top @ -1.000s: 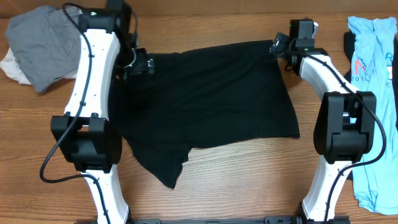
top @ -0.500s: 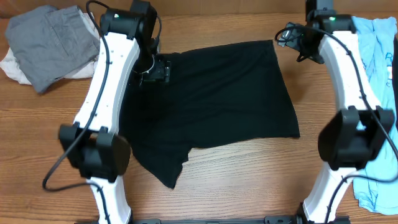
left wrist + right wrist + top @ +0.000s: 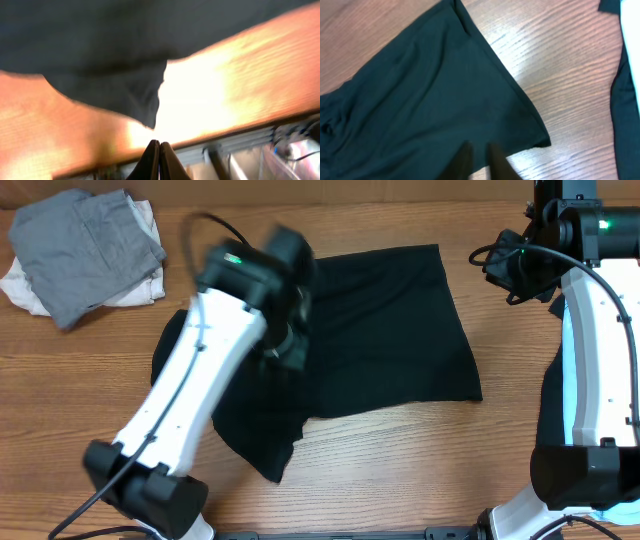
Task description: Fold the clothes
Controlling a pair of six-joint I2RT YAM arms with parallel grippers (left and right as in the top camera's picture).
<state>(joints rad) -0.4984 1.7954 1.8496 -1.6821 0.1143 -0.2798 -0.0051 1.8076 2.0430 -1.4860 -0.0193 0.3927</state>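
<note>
There are two arms at the wooden table point(image 3: 400, 470) and I count five garments from overhead. One black T-shirt point(image 3: 380, 320) lies spread flat in the middle of the frame, with one sleeve point(image 3: 265, 450) trailing toward the lower left. In the upper left corner is one crumpled grey garment point(image 3: 85, 240), lying on top of one white piece point(image 3: 25, 288).

The left arm point(image 3: 200, 380) shows blurred and reaches diagonally across the shirt's left half. The left gripper point(image 3: 159, 150) has its two fingers pressed flat together with nothing between them. Above them in its wrist view hang the shirt's dark edge and a pointed flap, both smeared.

The right arm point(image 3: 595, 360) stands along the right edge of the frame, its wrist off the shirt's upper right corner. The right gripper point(image 3: 477, 150) has its two fingers drawn close with only a slim gap, and I see no cloth pinched in it. Beyond them the shirt's corner lies on the wood. Another dark strip of cloth point(image 3: 622, 115) runs down the right edge of that view, and I cannot tell what it belongs to.
</note>
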